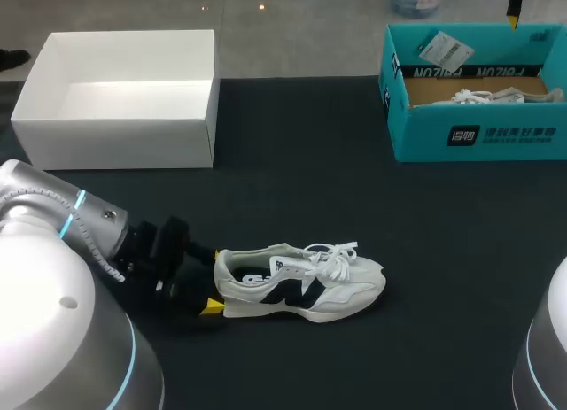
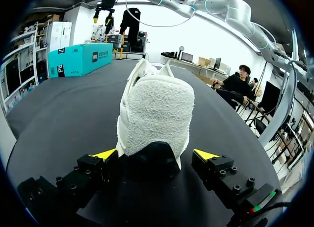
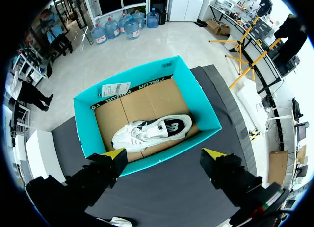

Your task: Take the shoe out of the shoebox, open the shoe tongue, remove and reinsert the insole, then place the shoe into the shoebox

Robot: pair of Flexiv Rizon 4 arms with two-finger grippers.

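Note:
A white shoe [image 1: 301, 282] with black side marks lies on its sole on the dark table, toe pointing right. My left gripper [image 1: 213, 282] is open at its heel. In the left wrist view the padded heel [image 2: 157, 114] sits between the yellow fingertips [image 2: 105, 154]; I cannot tell if they touch it. A second white shoe [image 3: 152, 131] lies inside the teal shoebox [image 1: 478, 135] at the back right. My right gripper [image 3: 164, 153] hangs open high above that box, holding nothing, and only black parts and a yellow tip of it [image 1: 514, 16] show in the head view.
An open white box [image 1: 115, 144] stands at the back left of the table. The teal shoebox [image 2: 81, 60] has a paper tag [image 3: 115, 88] on its far rim. Bare dark table lies between the two boxes and around the shoe.

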